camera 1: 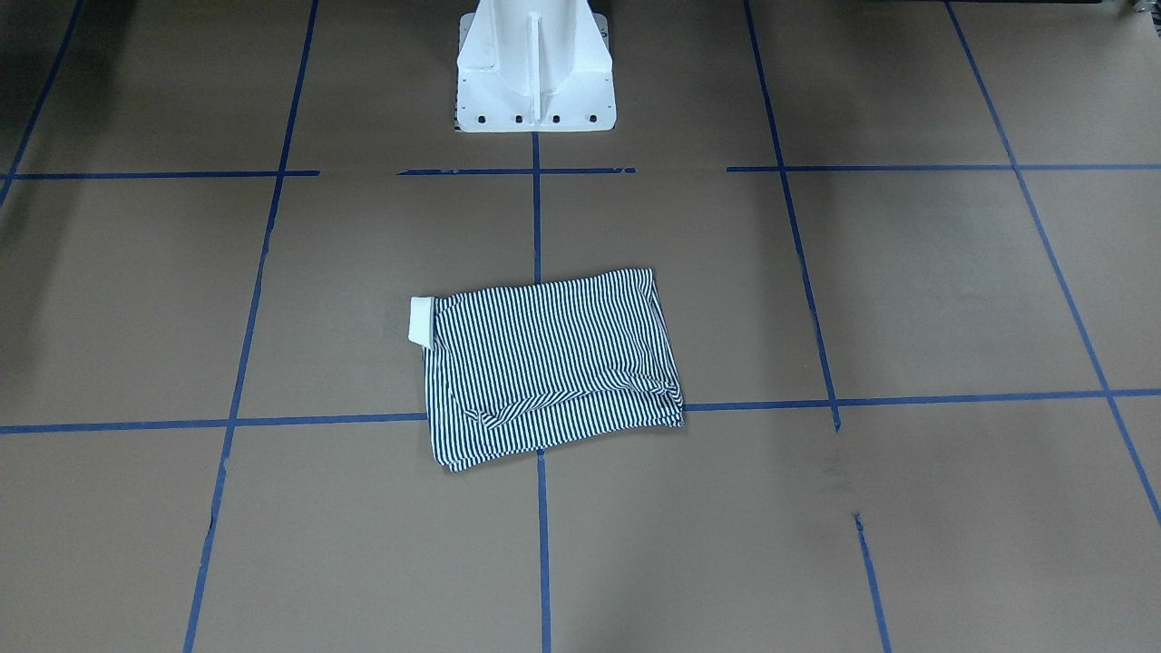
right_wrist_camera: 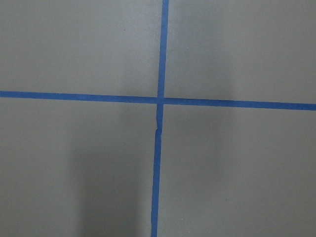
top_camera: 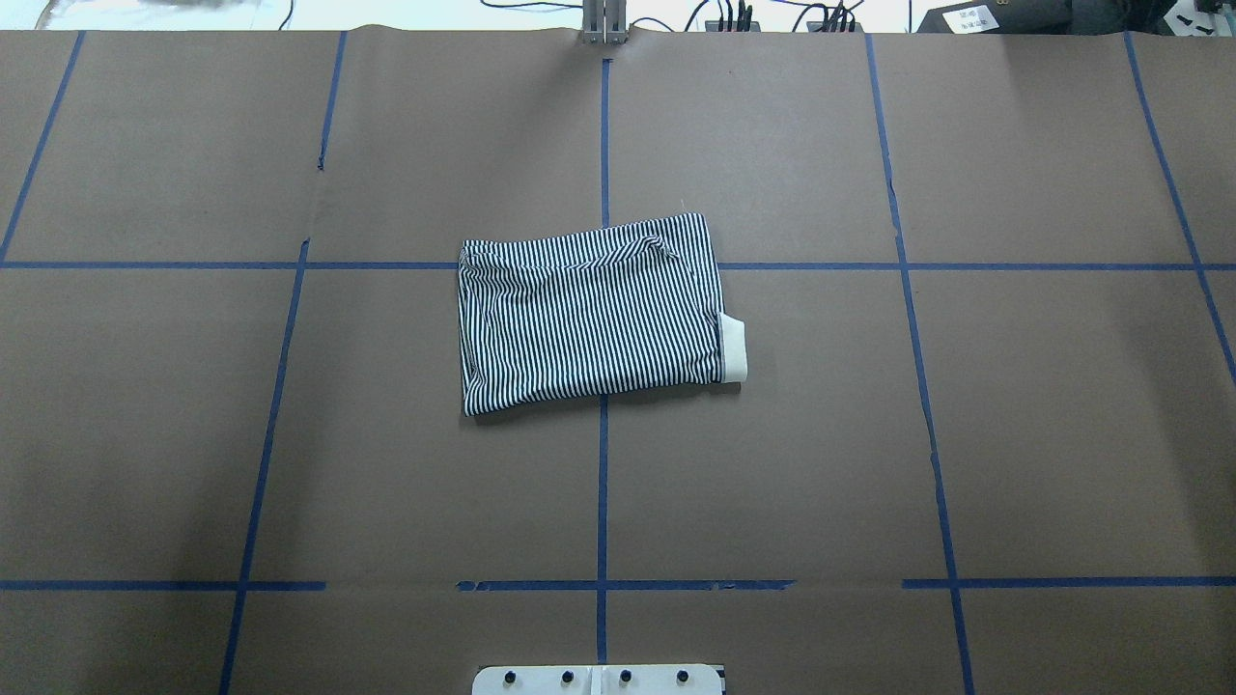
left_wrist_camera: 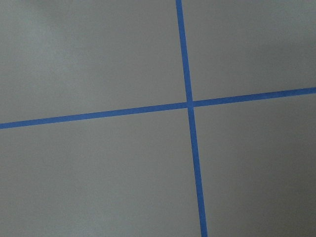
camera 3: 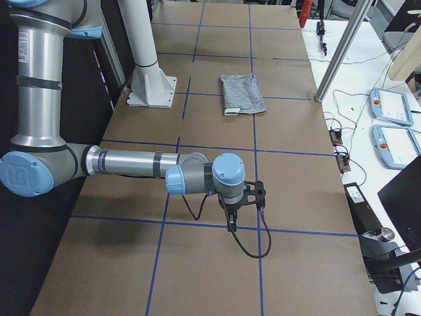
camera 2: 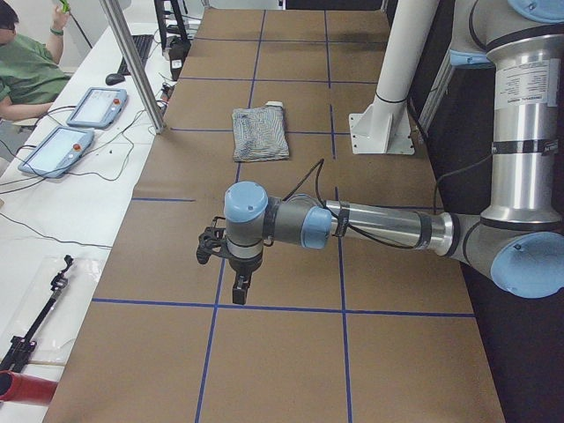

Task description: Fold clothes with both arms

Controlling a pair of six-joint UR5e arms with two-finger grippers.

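Note:
The striped navy-and-white shirt (camera 1: pixel 553 363) lies folded into a compact rectangle at the table's middle, also seen from overhead (top_camera: pixel 589 314). Its cream collar (top_camera: pixel 734 349) sticks out at one short edge. Both arms hang far from it, over bare table. The left gripper (camera 2: pixel 240 286) points down near the table's left end. The right gripper (camera 3: pixel 231 220) points down near the right end. Both show only in the side views, so I cannot tell whether they are open or shut. Each wrist view holds only brown table and crossing blue tape (left_wrist_camera: pixel 189 104).
The white pedestal base (camera 1: pixel 535 68) stands at the robot's edge of the table. A metal post (camera 2: pixel 132 66) rises at the far edge. Teach pendants (camera 2: pixel 92 106) and cables lie on a white bench where a person (camera 2: pixel 22 70) sits.

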